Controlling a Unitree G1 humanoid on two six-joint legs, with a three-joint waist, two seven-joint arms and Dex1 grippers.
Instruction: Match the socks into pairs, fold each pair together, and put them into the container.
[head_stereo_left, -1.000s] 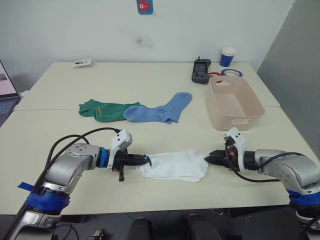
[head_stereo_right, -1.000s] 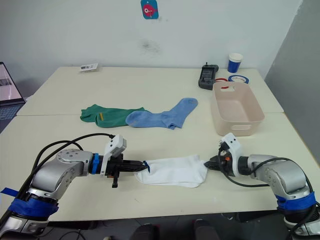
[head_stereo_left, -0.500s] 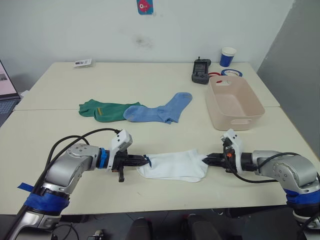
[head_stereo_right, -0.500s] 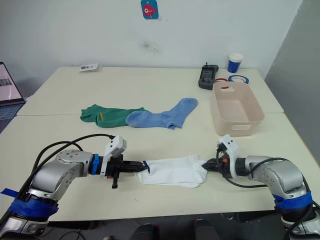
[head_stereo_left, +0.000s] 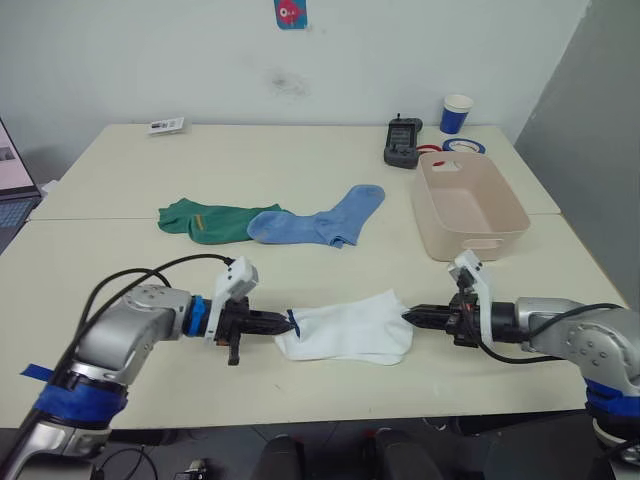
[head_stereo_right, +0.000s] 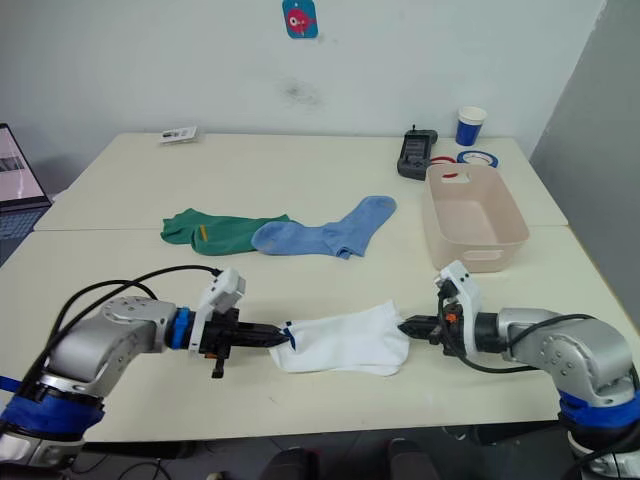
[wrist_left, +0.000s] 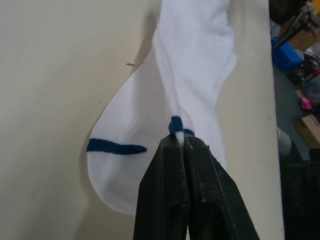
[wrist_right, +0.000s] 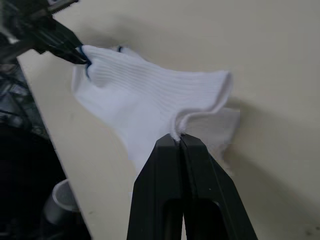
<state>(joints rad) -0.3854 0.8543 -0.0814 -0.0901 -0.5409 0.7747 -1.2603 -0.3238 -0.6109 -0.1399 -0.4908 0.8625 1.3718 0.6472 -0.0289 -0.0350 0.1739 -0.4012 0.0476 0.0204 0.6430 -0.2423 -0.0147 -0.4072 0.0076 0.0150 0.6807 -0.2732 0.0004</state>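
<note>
The left gripper (head_stereo_left: 290, 322) pinches the blue-banded end of the white socks (head_stereo_left: 348, 328) while the right gripper (head_stereo_left: 407, 317) nips the opposite end, both sets of black fingers closed tight on fabric, so the white pair hangs between them with its long axis running straight from one claw to the other, across the near edge of the table (head_stereo_left: 300, 150); the end at the right gripper is lifted slightly off the surface. Beyond it, towards the middle of the table, a light blue sock (head_stereo_left: 320, 222) lies with its toe overlapping a dark green sock (head_stereo_left: 208, 219), both flat and untouched. The container (head_stereo_left: 467, 205) stands empty on the robot's right, beyond and just to the side of the right gripper and well apart from the left one, so the right arm looks the better placed to carry the folded pair in, once one end has been brought over onto the other
</note>
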